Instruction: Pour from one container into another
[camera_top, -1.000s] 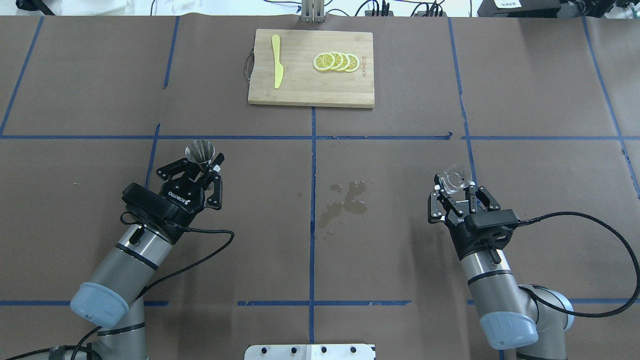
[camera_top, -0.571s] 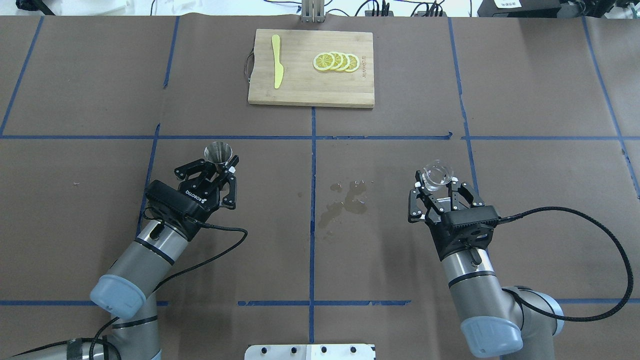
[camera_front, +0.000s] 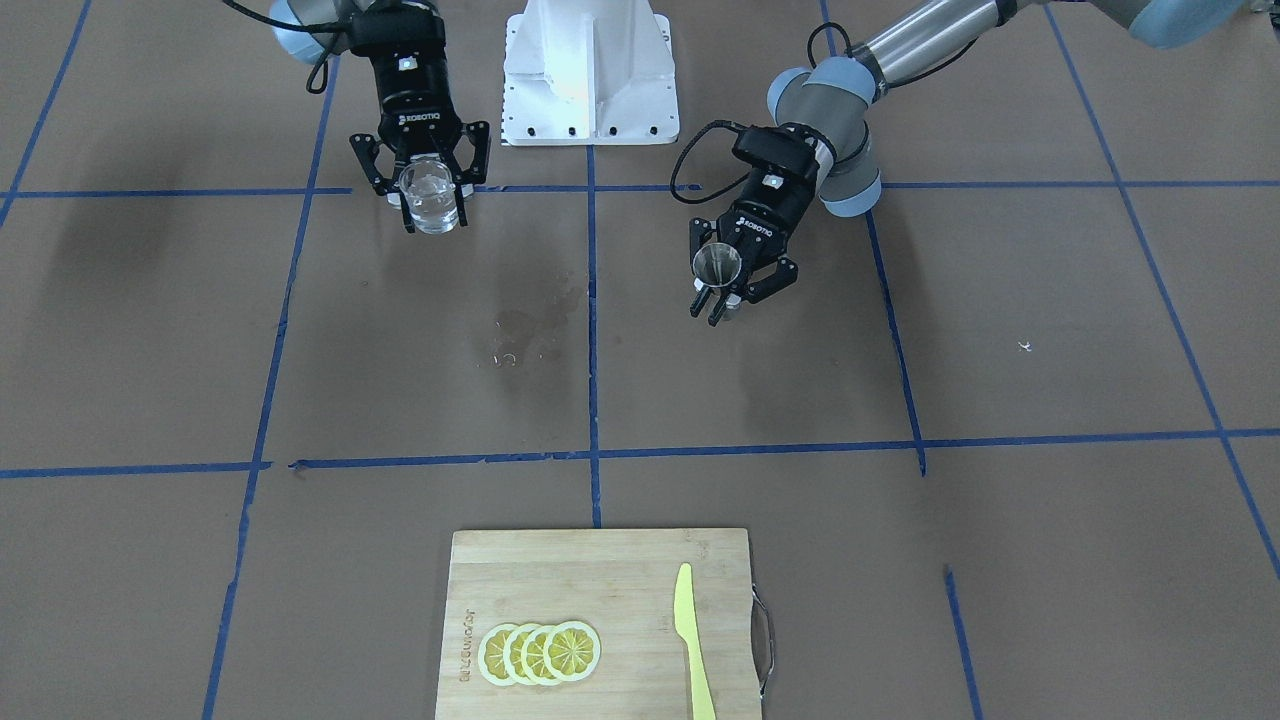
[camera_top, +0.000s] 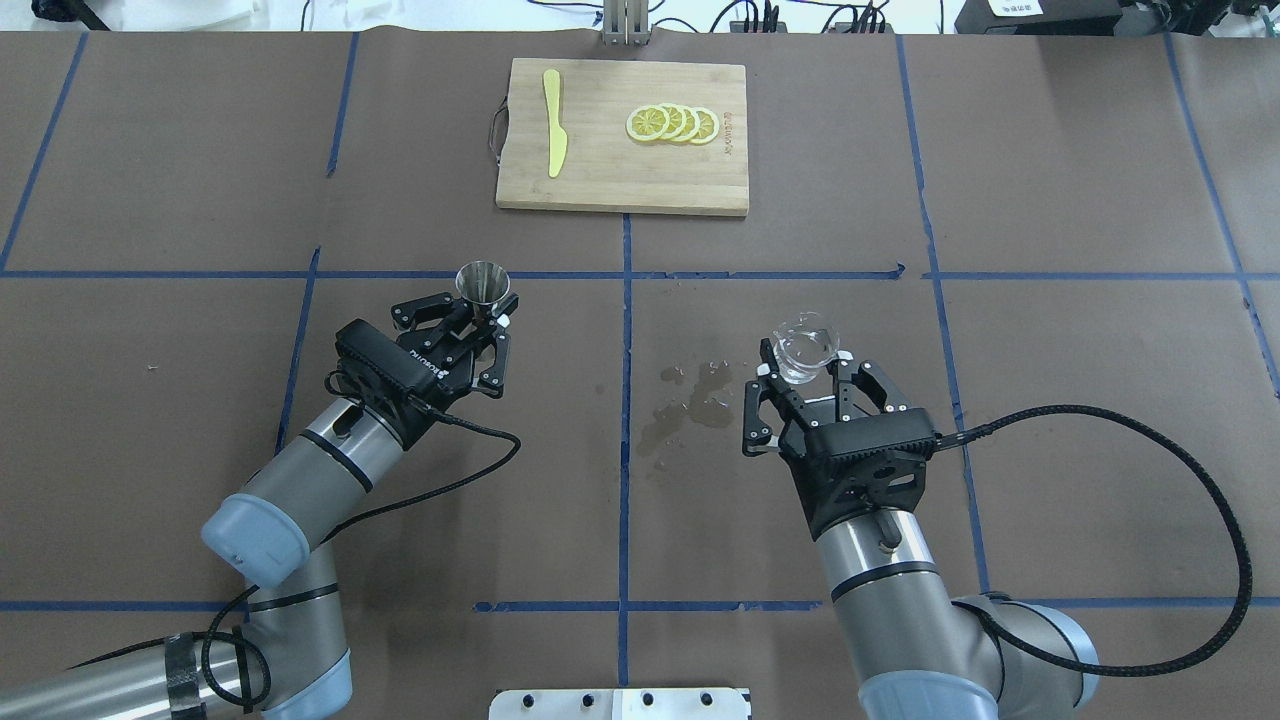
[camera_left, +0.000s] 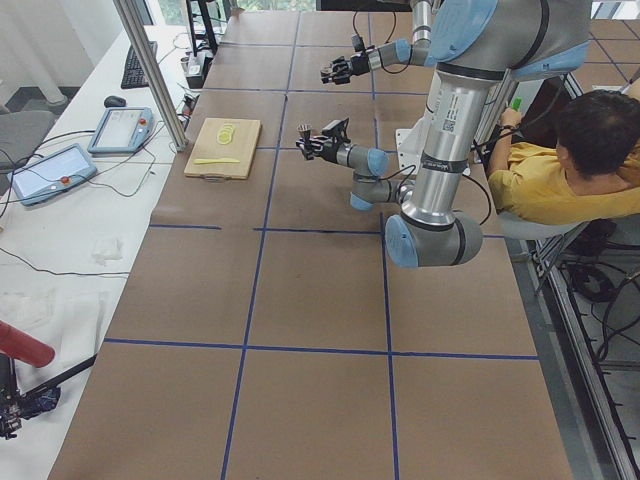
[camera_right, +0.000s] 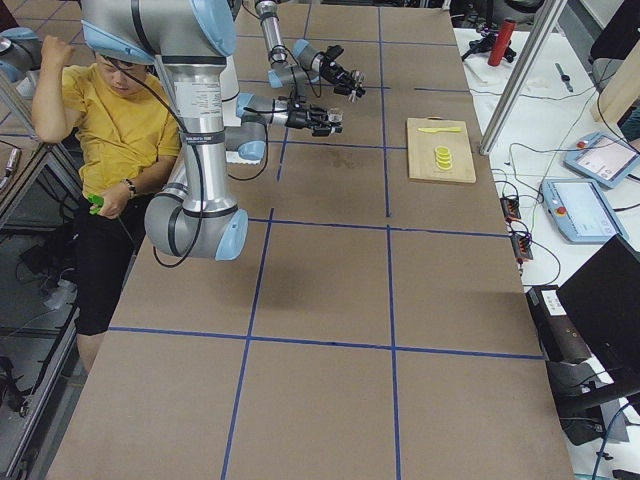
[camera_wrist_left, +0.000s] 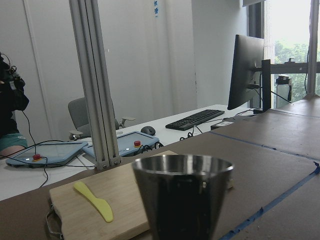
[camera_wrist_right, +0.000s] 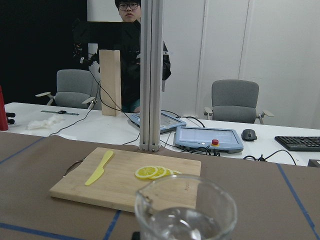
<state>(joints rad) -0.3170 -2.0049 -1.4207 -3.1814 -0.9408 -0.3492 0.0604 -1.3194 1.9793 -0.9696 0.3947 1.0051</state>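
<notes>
So here's what we've got: the left gripper (camera_top: 487, 312) is clamped around the narrow waist of the steel jigger (camera_top: 483, 282), holding it upright with the open cone on top. The right gripper (camera_top: 803, 366) is pinched onto the small clear glass cup (camera_top: 803, 345), which is also upright and has some clear liquid in the bottom. We're using the wet patch (camera_top: 690, 405) on the brown paper as our dial centre in the overhead view. From there the jigger sits at about 10 o'clock and the glass at about 2 o'clock, well apart from each other. At 12 o'clock, on the far side, is the bamboo cutting board (camera_top: 620, 185). It has a yellow knife (camera_top: 553, 122) on it and a row of overlapping lemon slices (camera_top: 672, 123).
</notes>
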